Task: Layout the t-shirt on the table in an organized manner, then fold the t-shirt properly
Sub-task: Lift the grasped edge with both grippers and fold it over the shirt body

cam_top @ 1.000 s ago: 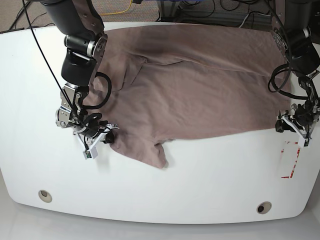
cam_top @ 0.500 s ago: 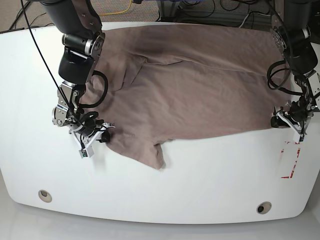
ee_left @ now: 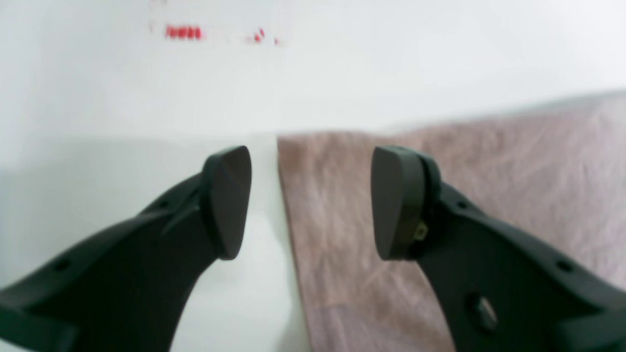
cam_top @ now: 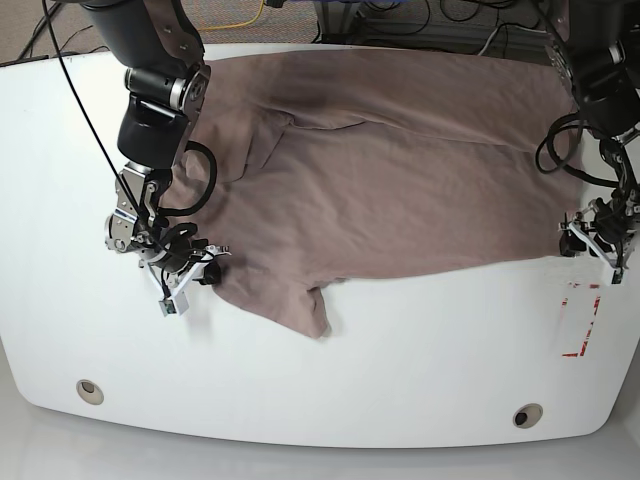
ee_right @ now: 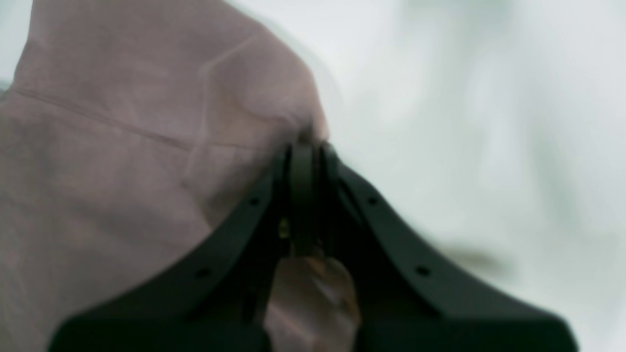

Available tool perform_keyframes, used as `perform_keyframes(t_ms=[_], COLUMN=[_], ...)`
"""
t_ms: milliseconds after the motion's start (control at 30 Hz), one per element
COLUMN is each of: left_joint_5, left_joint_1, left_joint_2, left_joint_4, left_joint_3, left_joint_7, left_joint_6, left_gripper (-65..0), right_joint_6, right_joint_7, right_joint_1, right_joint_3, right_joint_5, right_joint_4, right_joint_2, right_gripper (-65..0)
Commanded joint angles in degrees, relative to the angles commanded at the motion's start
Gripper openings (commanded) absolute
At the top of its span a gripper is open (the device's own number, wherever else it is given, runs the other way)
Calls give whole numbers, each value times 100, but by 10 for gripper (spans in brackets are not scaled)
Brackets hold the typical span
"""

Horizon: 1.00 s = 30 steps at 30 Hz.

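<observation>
The mauve-brown t-shirt [cam_top: 400, 190] lies spread and wrinkled across the back half of the white table [cam_top: 400, 380]. One sleeve [cam_top: 305, 310] points toward the front edge. My right gripper [cam_top: 213, 272], at the shirt's near-left edge, is shut on a fold of the cloth. In the right wrist view that gripper [ee_right: 305, 151] has fabric [ee_right: 122, 146] bunched at its fingertips. My left gripper [cam_top: 575, 242] sits low at the shirt's near-right corner. In the left wrist view this gripper [ee_left: 310, 200] is open, and the cloth corner [ee_left: 332, 195] lies flat on the table between its jaws.
A red tape outline [cam_top: 580, 325] marks the table just in front of the left gripper and shows again as red tape [ee_left: 183, 33] in the left wrist view. Two grey grommets [cam_top: 90, 390] [cam_top: 527, 415] sit near the front edge. Cables lie behind the table.
The right gripper has pulled the shirt's near-left edge slightly left. The left gripper has shifted a little toward the back and right beside the shirt corner.
</observation>
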Motion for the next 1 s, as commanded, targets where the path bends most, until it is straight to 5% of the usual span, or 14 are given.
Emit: perform_keyframes(t_ms=[233,433,1000], left_joint_5=[-9,0,9], left_joint_1=[-9,35,-404], left_joint_2=[0,18,202], left_joint_4=[-246,-255,-1081], left_joint_3=[0,0,44], left_joint_7=[-18,-149,-369], left_joint_6=[18,299,308], left_gripper=[-286,-286,-290], right_joint_6=[0,0,0], right_joint_7=[0,0,0], right_joint_1=[0,0,0], right_joint_3=[0,0,0], right_joint_5=[0,0,0], right_joint_4=[0,0,0], right_joint_2=[-9,-9,-9], right_gripper=[-650,-650,-650])
